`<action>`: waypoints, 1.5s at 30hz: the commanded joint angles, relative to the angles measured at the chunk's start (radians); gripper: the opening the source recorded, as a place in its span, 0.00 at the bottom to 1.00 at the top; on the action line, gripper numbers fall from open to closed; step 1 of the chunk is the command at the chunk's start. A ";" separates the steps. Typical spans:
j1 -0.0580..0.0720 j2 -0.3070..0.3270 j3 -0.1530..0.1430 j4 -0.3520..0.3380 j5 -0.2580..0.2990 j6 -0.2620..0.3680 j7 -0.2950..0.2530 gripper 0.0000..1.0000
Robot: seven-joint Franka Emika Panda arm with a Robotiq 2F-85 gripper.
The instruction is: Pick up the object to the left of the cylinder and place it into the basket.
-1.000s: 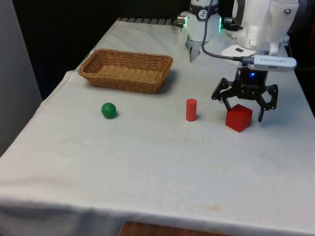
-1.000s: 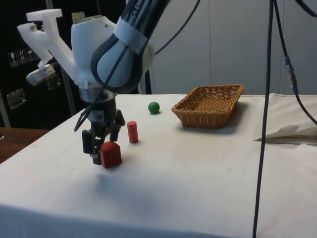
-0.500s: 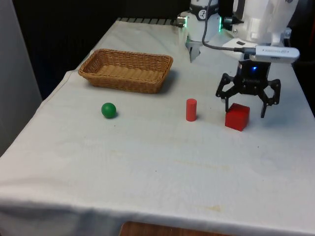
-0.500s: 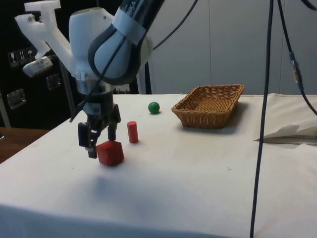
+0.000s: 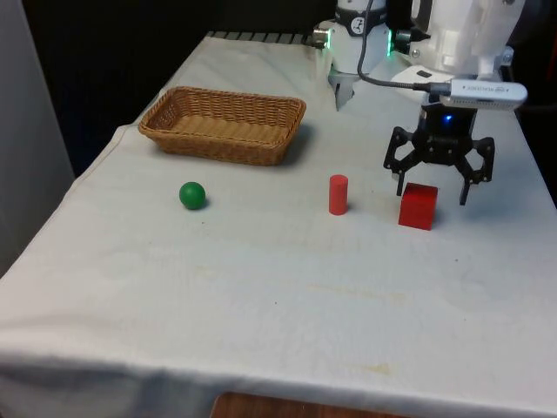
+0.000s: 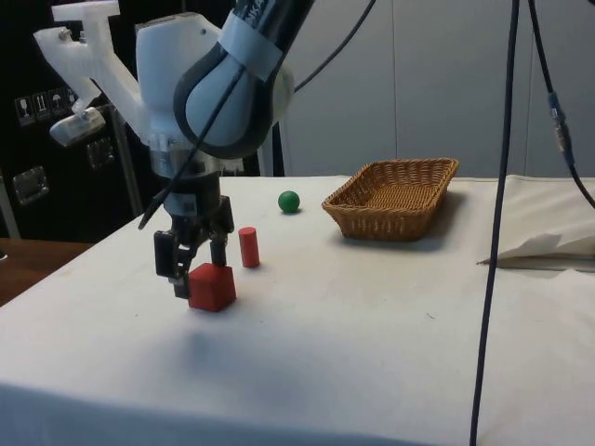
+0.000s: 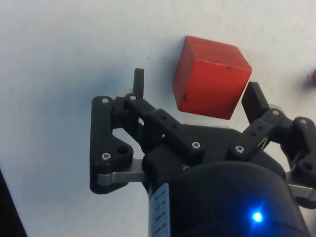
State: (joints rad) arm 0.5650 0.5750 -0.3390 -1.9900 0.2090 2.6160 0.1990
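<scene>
I see my gripper (image 5: 432, 185) pointing straight down, fingers spread wide, hovering low over the red cube (image 5: 419, 206), which sits on the white cloth (image 5: 278, 287), turned a little since earlier. From the red cylinder (image 5: 338, 194), the cube lies at 3 o'clock in the front view, the basket (image 5: 223, 124) around 10.

The open fingers (image 6: 193, 269) hang just over the red cube (image 6: 212, 287) on the surface (image 6: 353, 316); red cylinder (image 6: 248, 247), green ball (image 6: 289, 201) and basket (image 6: 394, 197) stand beyond
</scene>
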 commanded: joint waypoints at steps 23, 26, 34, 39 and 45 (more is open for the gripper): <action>0.009 0.022 -0.001 0.010 -0.005 0.000 0.039 0.17; 0.009 0.022 0.000 0.011 -0.005 -0.001 0.039 0.00; 0.008 0.022 0.000 0.011 -0.005 -0.002 0.039 0.00; 0.015 -0.018 -0.013 -0.002 -0.020 -0.023 0.041 0.00; 0.013 -0.058 -0.017 -0.019 -0.038 -0.045 0.042 0.00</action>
State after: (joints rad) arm 0.5700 0.5200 -0.3460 -2.0050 0.1790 2.5720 0.2310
